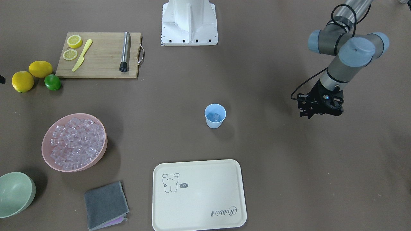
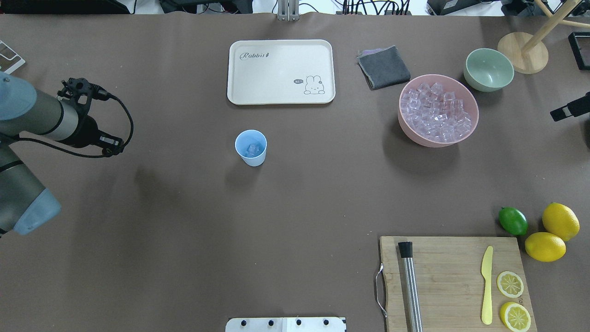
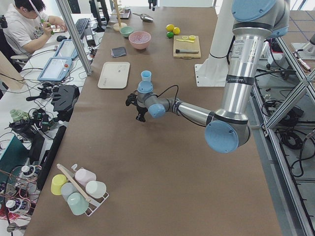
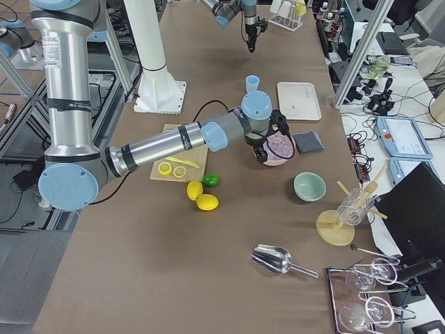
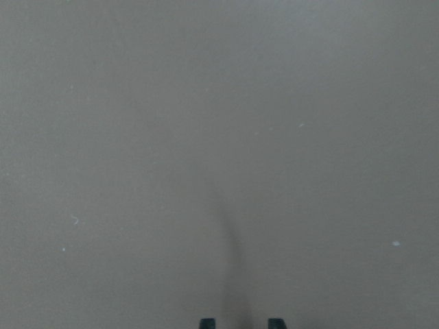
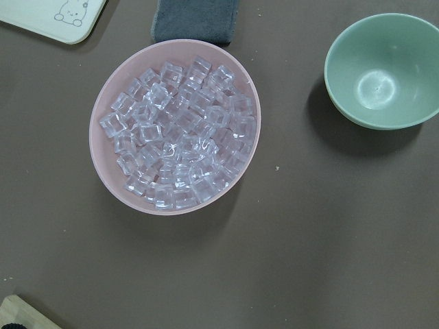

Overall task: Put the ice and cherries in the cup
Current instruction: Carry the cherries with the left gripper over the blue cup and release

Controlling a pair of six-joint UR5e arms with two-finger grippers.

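Note:
The light-blue cup (image 1: 215, 116) stands upright mid-table with ice cubes inside; it also shows in the overhead view (image 2: 251, 147). More ice (image 1: 75, 141) fills the pink bowl (image 6: 103, 171), which is also in the overhead view (image 2: 470, 131). The cherries are not in view. My left gripper (image 1: 309, 112) hangs over bare table well away from the cup. Its fingertips (image 5: 207, 322) stand apart with nothing between them. My right gripper (image 4: 266, 142) is high above bare table, to the side of the pink bowl. Its fingers do not show in its wrist view, but it is open.
A cream tray (image 2: 281, 71), a grey cloth (image 2: 384, 67) and a pale green bowl (image 2: 488, 69) lie at the far side. A cutting board (image 2: 454, 281) holds a muddler, a yellow knife and lemon slices. Two lemons and a lime (image 2: 513, 221) sit beside it.

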